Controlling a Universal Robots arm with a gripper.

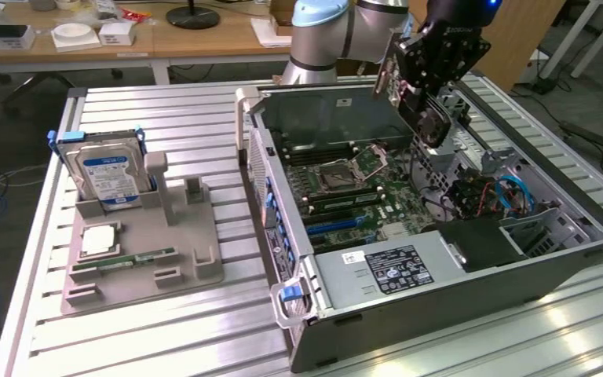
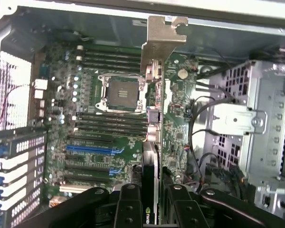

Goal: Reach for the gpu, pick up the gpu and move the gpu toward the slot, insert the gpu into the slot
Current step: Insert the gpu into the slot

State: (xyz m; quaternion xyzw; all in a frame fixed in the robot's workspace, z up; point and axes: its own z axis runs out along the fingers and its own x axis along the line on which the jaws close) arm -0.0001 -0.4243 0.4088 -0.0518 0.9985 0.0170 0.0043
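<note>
Nearest in the exterior view, a slatted aluminium table [image 1: 176,338] carries an open computer case [image 1: 438,314] lying on its side. The labelled power supply [image 1: 391,267] sits in the case's near corner.

To the exterior view's left of the case, well apart from it, stands a grey fixture tray [image 1: 176,236]. A narrow green memory stick [image 1: 134,258] lies near the tray's front edge, with a square processor chip [image 1: 97,239] just behind it. Farther back, a blue-labelled hard drive [image 1: 107,177] stands upright in its cradle.

Inside the case lies the green motherboard [image 1: 370,200], with its processor socket [image 1: 338,177] toward the far side. Blue cables [image 1: 511,196] curl in the bay on the exterior view's right.

Over the far right part of the case hangs the gripper [image 1: 425,93], pinching the gpu [image 1: 433,122]. The card is held in the air above the motherboard and apart from it.

In the wrist view the two black fingers [image 2: 128,204] of the gripper [image 2: 152,211] press on either side of the gpu [image 2: 152,156]. The card is seen edge-on, and its silver end bracket [image 2: 162,35] points away toward the case wall. Below it show the blue expansion slots [image 2: 92,148], the dark memory slots [image 2: 109,121] and the perforated drive cage [image 2: 256,142].

Beyond the case rises the arm [image 1: 328,31], grey and pale blue. Farthest back is a wooden desk [image 1: 186,43] with small boxes on it.
</note>
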